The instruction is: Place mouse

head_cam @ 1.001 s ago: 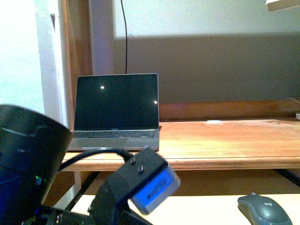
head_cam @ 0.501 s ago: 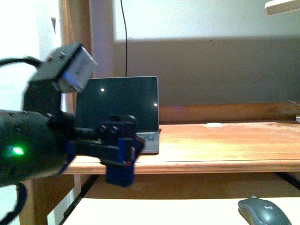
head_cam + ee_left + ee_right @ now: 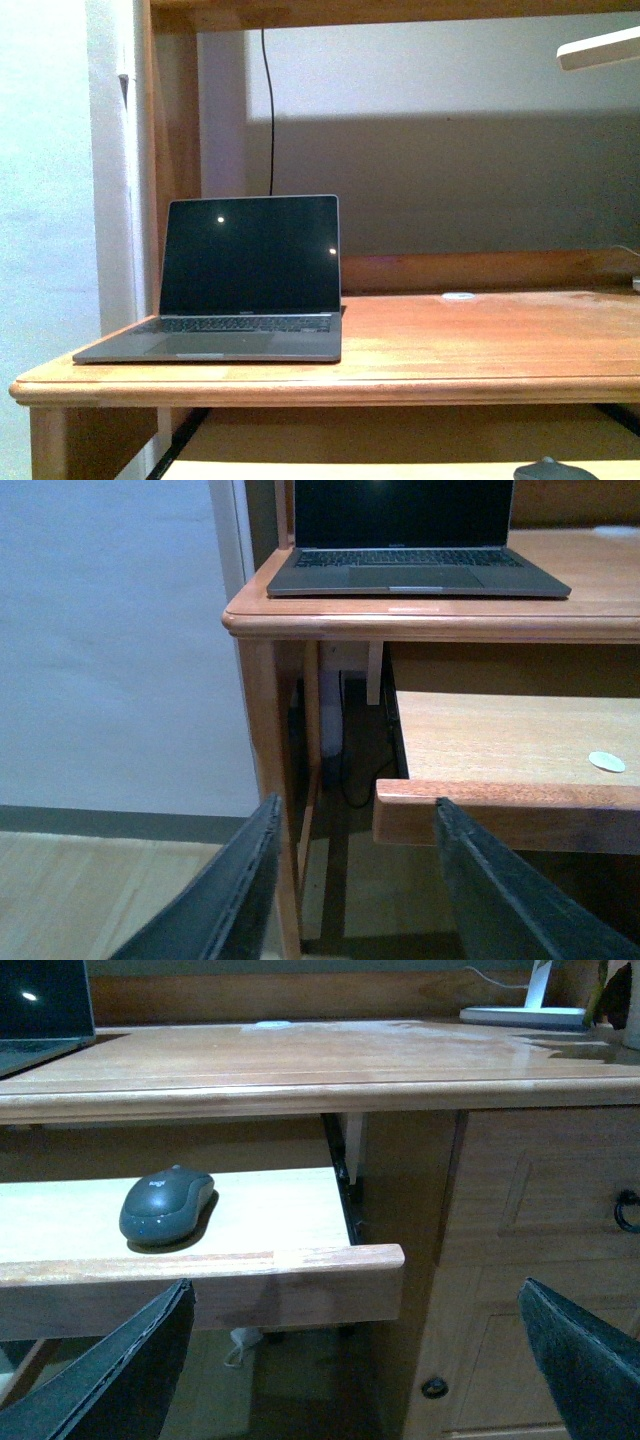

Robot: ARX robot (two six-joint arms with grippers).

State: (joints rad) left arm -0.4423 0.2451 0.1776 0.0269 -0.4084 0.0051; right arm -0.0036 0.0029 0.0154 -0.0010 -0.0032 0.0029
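Note:
The mouse [image 3: 165,1205], dark grey and domed, sits on the pull-out shelf [image 3: 300,1260] under the desk top, towards the shelf's right end. In the front view only its top [image 3: 555,470] shows at the bottom edge. My right gripper [image 3: 355,1290] is open and empty. It is in front of the shelf's front edge and apart from the mouse. My left gripper [image 3: 356,805] is open and empty, low in front of the shelf's left corner [image 3: 400,800] and the desk leg. Neither gripper shows in the front view.
An open laptop [image 3: 250,260] with a dark screen stands at the left of the wooden desk [image 3: 480,350]. A small white disc [image 3: 606,761] lies on the shelf and another [image 3: 458,296] on the desk. Drawers with a dark handle [image 3: 628,1210] are on the right, and a lamp base [image 3: 520,1015] at the desk's back right.
The left arm, which filled the left of the front view, has gone out of that view. The front view now sits higher, and the mouse has sunk to its bottom edge.

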